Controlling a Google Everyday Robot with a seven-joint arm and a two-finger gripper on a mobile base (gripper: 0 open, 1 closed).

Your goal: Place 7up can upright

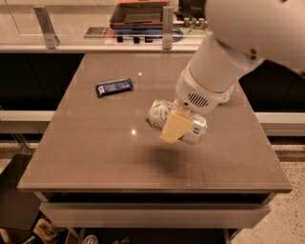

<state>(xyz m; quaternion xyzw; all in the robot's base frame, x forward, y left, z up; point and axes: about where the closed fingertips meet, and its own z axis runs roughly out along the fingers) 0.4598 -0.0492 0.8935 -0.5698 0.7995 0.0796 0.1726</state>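
My two-finger gripper (178, 125) sits just right of frame centre, clenched on the small silvery-white aluminium 7up can with green markings (157, 114). One tan finger pad (175, 127) lies flat across the front of the can's body, and the other finger is hidden behind it. The can is not upright. It lies roughly sideways in the grip, long axis running from upper left down to lower right, with one round end facing frame left and the other silvery end sticking out past the pad at lower right. It looks clear of the surface: a soft dark shadow (167, 159) sits on the top below it, apart from the can. My thick white arm (217, 71) comes in from the upper right, and its vented wrist housing is right above the can. Below is the brown-grey rectangular table top (95, 157), which fills most of the frame. A dark blue wrapped snack bar (114, 87) lies flat in the upper left part of the table, well apart from the can and the gripper. Along the top edge of the frame runs a pale back ledge with a grey metal post (46, 27), and a dark tray with an orange rim (139, 14) sits at top centre. Speckled floor (286, 217) shows at lower right. Clutter under the table at lower left is too dim to identify.
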